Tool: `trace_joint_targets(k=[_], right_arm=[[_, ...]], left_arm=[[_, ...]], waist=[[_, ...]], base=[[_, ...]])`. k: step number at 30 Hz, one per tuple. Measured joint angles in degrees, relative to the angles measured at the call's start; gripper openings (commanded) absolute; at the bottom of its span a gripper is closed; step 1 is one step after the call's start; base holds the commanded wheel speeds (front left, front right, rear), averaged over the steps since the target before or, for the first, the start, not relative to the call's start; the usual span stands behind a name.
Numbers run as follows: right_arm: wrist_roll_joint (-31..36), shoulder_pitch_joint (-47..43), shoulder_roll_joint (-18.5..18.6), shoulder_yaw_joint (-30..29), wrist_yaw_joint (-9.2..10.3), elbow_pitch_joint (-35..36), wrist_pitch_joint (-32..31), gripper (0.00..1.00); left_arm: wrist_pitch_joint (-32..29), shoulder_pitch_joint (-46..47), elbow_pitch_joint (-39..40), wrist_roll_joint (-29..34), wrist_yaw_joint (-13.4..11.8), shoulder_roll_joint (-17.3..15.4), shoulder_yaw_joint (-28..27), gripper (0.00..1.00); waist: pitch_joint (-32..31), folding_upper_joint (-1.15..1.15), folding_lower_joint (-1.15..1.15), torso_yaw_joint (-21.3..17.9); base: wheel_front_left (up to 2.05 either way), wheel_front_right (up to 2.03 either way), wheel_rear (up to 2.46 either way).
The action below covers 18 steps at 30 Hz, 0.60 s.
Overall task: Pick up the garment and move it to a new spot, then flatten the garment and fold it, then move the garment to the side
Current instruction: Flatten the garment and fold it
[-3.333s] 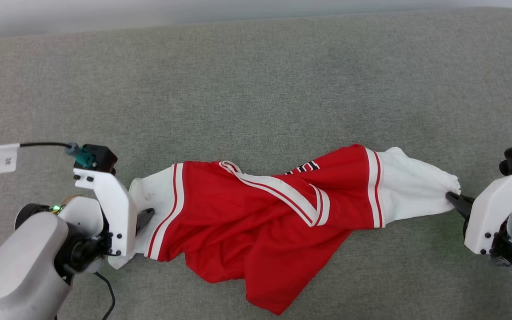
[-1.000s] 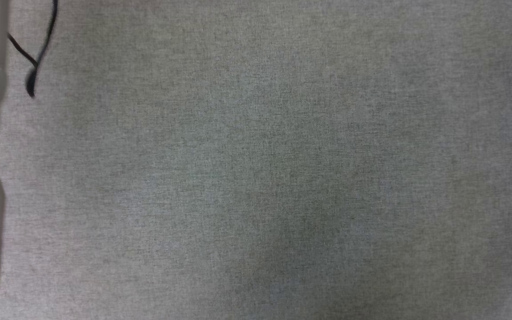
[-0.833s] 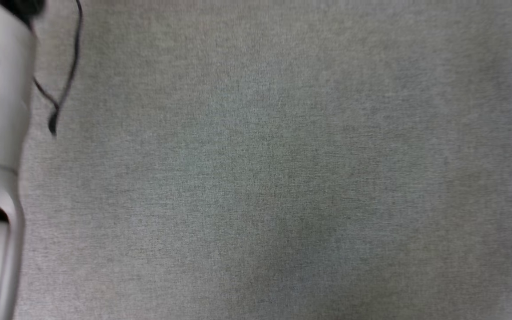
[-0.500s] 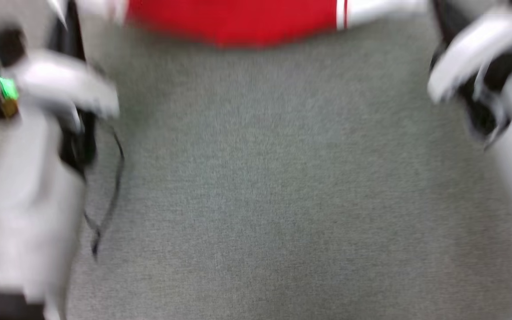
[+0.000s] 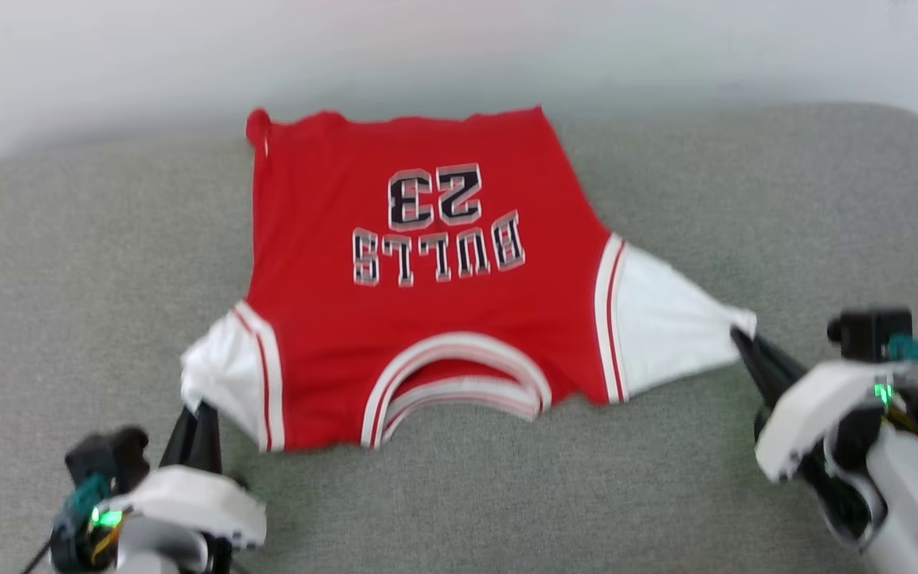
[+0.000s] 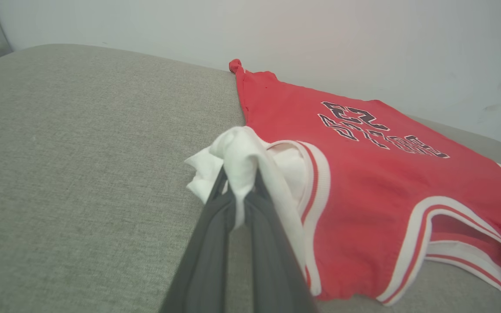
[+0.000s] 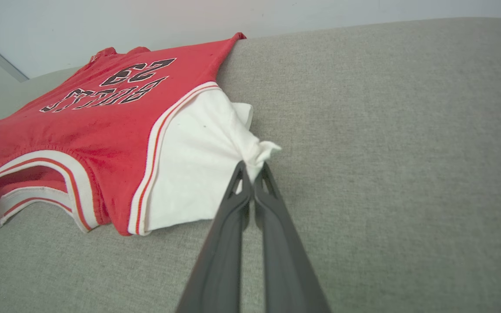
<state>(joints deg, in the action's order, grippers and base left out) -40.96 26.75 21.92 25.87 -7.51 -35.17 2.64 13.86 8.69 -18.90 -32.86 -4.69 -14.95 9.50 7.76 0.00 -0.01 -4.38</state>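
Garment [image 5: 427, 319] first, in your head view: it lies spread front-up on the grey fabric surface [image 5: 786, 199], hem at the far edge by the pale wall [image 5: 427, 48], collar toward the near edge, so the "BULLS 23" lettering reads upside down to you. The far-left hem corner is curled into a small knob. Your left tool [image 5: 196, 410] is pinched shut on the bunched white sleeve nearest the left edge. Your right tool [image 5: 739, 335] is clamped on the tip of the other white sleeve, which is pulled out to a point toward the right edge.

In your left wrist view, the left tool [image 6: 238, 182] has both dark fingers [image 6: 207, 243] closed together with white sleeve cloth gathered up and draped over their tips. The garment [image 6: 363, 182] stretches away to the far edge, flat on the grey fabric surface [image 6: 81, 152].

In your right wrist view, the right tool [image 7: 252, 170] grips a small tuft of the sleeve edge between its closed fingers [image 7: 224, 243]. The garment [image 7: 115, 130] lies smooth there, its striped collar opening slightly raised, on the grey fabric surface [image 7: 385, 130].
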Motion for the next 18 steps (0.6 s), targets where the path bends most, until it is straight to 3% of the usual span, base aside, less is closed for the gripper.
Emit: trace_joint_targets(k=[7, 18], right_arm=[[4.81, -17.91, -1.04, -9.15, 0.0, 10.98, -6.34, 0.0], [16.12, -44.51, -13.41, -24.12, 0.01, 33.82, -24.27, 0.0]], left_arm=[[-4.23, -11.64, 9.31, 1.21, -3.68, -1.51, 1.62, 0.0], [-9.18, -21.58, 18.75, 1.56, -7.92, -3.52, 2.12, 0.0]], waist=[[-4.85, 0.0, 0.0, 0.54], [-7.92, 0.0, 0.0, 2.03]], base=[[0.0, 0.0, 0.0], [0.0, 0.0, 0.0]])
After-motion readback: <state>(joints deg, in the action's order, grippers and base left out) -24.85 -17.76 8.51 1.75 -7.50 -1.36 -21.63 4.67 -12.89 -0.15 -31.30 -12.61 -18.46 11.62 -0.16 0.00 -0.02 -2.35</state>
